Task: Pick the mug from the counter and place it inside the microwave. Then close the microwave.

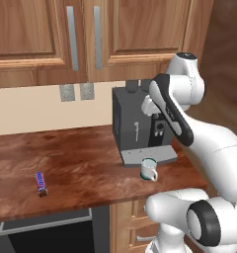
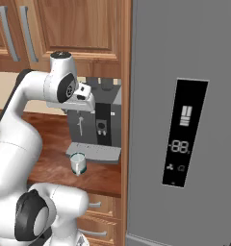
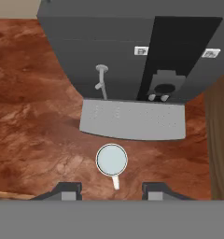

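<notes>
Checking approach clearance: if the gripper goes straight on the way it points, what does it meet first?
Probably the mug: in the hand view it stands on the counter ahead of the open gripper, handle toward the camera. Depth is unclear.

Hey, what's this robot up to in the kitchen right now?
The white arm is poised above a small white mug that stands upright on the reddish-brown counter, just in front of the dark coffee machine's drip tray. In the hand view the gripper hangs over the mug with its jaws apart and nothing between them, the mug's handle pointing toward it. Nothing has been picked up yet. A wrapped candy bar lies farther left on the counter.
</notes>
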